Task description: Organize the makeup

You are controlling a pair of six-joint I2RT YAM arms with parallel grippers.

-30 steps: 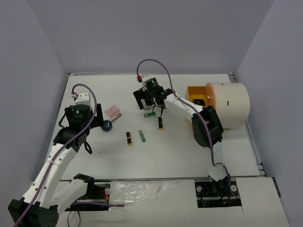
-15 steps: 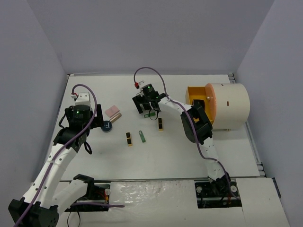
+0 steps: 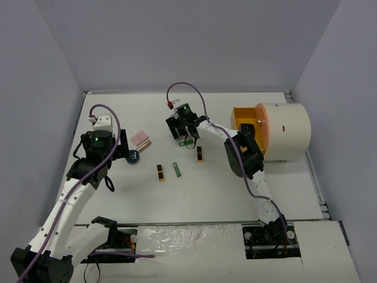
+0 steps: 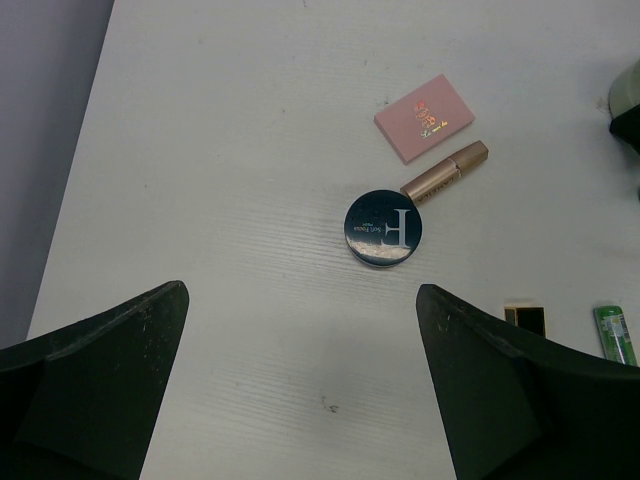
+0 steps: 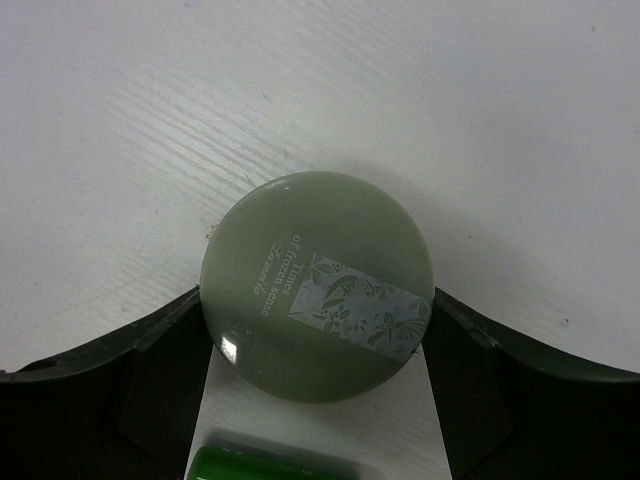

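Straddling the green compact (image 5: 315, 285) with the right gripper (image 5: 317, 305), fingers (image 5: 150, 380) at both rims but real pinch not tellable, finding it flat on the table (image 5: 450, 80) dead centre, round with no long axis, noting the left gripper (image 4: 300, 290) gaping wide, well apart.

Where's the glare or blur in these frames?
Right wrist: green compact sharp, label readable, one small glint low on its lid; green tube at the bottom edge is soft. Left wrist: blue compact crisp, fingers near-black, no detail. Top external: even light, faint shadows, sheen on the glossy near-edge panel.
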